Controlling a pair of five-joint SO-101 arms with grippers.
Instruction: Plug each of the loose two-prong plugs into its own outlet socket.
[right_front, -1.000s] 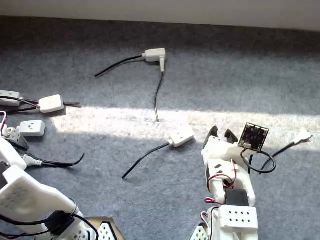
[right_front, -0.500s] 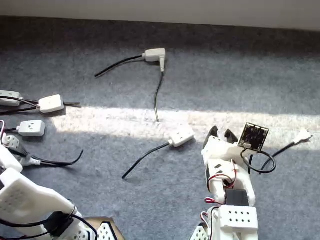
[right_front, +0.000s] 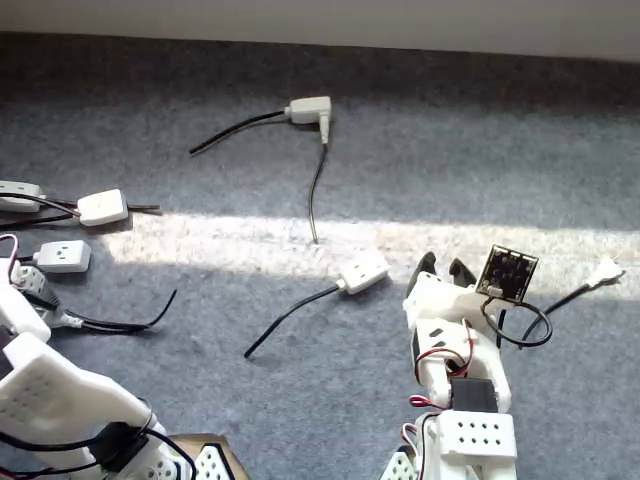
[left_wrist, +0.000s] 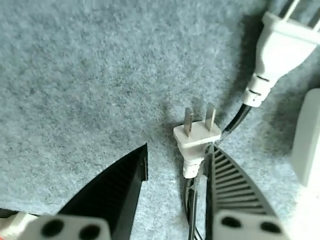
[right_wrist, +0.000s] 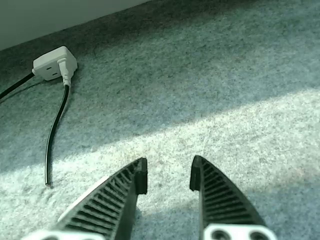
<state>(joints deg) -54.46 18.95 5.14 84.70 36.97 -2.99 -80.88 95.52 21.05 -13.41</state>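
Two arms at a grey felt tabletop (right_front: 520, 150) crossed by a band of sunlight.

**Left tool** (left_wrist: 177, 148) – fingers spread wide and gripping nothing. A small two-prong plug (left_wrist: 197, 136), white, lies flat on the felt inside the gap. It is close against one finger (left_wrist: 230, 185), with its prongs pointing away from the wrist. Its black cord runs back along that finger. Just beyond lies a second plug (left_wrist: 280, 42), larger and also white on a black cord. The edge of a white socket block (left_wrist: 306, 135) shows beside both. In the high view the left arm (right_front: 50, 400) stands at the tabletop's left edge, near a face-up socket (right_front: 62, 256). Behind that lies a left-hand socket (right_front: 103, 207) among cords; whether anything is seated in it cannot be told.

**Right tool** (right_wrist: 169, 162) – fingers moderately parted with nothing between them, aimed toward the rear of the tabletop. From above it lies just right of the centre socket (right_front: 363, 271), which trails a black cord toward the front. A loose plug (right_front: 607, 270) rests well to the right, and its cord loops back toward the right arm. At the rear, the rear socket (right_front: 308, 108) has a white plug (right_wrist: 65, 69) seated in it, its cord running forward across the felt.
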